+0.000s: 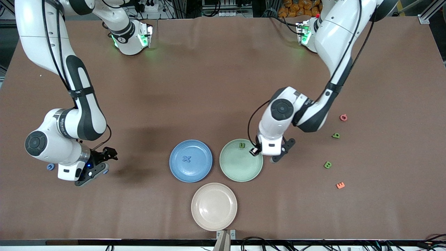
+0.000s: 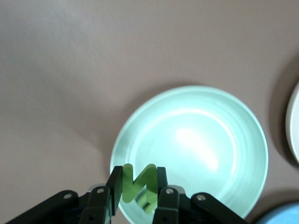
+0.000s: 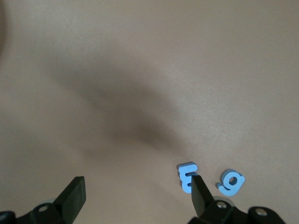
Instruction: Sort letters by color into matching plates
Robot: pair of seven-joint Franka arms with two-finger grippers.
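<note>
Left wrist view: left hand (image 2: 135,193) pinching green N (image 2: 138,183) over mint plate (image 2: 233,121); best released low, inside rim. Right hand (image 3: 135,198) spread, waiting.

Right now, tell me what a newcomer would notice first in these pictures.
Three plates cluster near the front camera: the blue plate holding a blue letter, the green plate beside it, the beige plate nearest. The left gripper hangs over the green plate's rim, shut on a green letter. The right gripper waits open over two blue letters at its table end.
</note>
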